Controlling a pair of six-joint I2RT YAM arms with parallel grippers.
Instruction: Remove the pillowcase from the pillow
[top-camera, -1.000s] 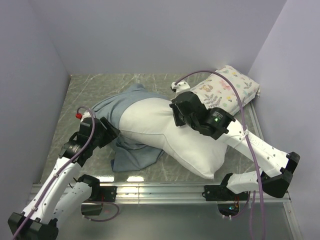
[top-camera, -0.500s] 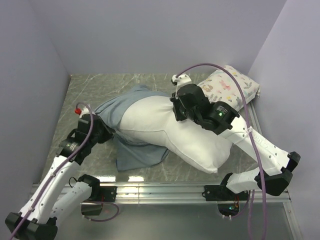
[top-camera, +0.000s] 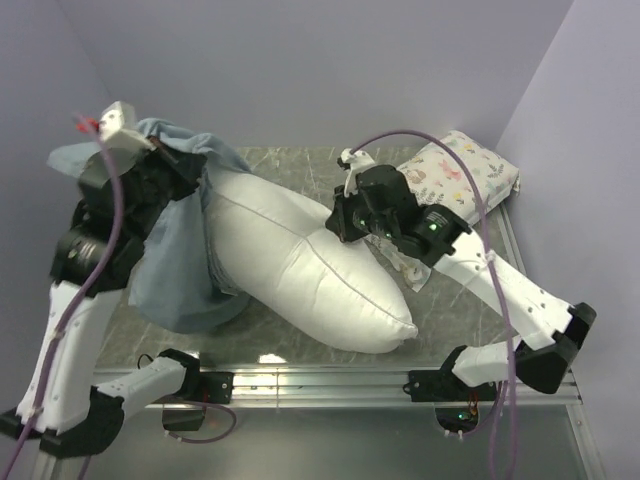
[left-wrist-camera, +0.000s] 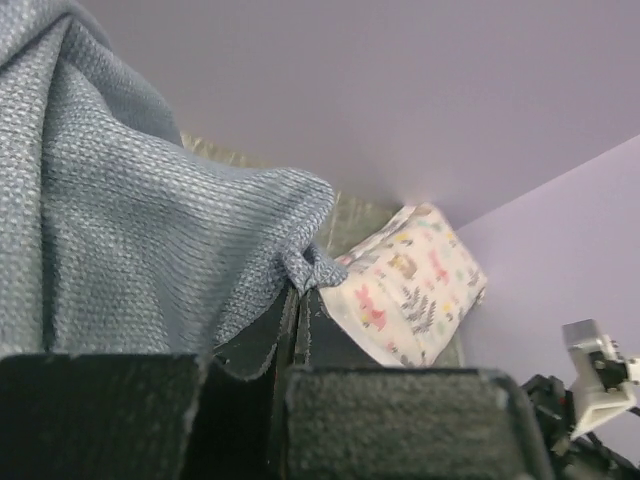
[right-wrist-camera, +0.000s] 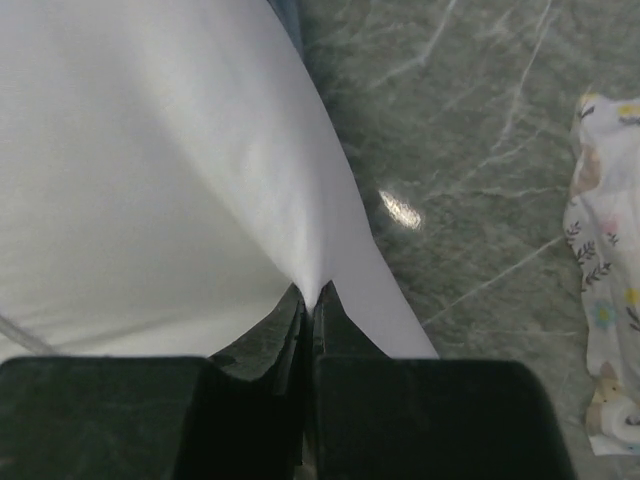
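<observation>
The pillowcase (top-camera: 175, 275) shows its grey-blue side and hangs in a limp fold at the left, still round the left end of the pillow (top-camera: 300, 265). My left gripper (top-camera: 183, 160) is raised high at the far left and is shut on a bunched edge of the pillowcase (left-wrist-camera: 120, 220); the left wrist view shows fabric pinched at the left gripper's tips (left-wrist-camera: 303, 288). The plump white pillow lies slanted across the table. My right gripper (top-camera: 338, 218) is shut on a pinch of the pillow's cloth (right-wrist-camera: 150, 180), which rises between the right gripper's tips (right-wrist-camera: 311, 298).
A smaller flower-printed pillow (top-camera: 455, 180) lies at the back right against the wall, partly under my right arm. Lilac walls close in the left, back and right. The marbled grey tabletop (right-wrist-camera: 480, 140) shows beside the pillow. A metal rail (top-camera: 320, 378) runs along the near edge.
My left gripper has shut on the pillowcase and lifted it high toward the back left, drawing it along the pillow. The pillow's left end has risen. The right gripper has kept its pinch.
</observation>
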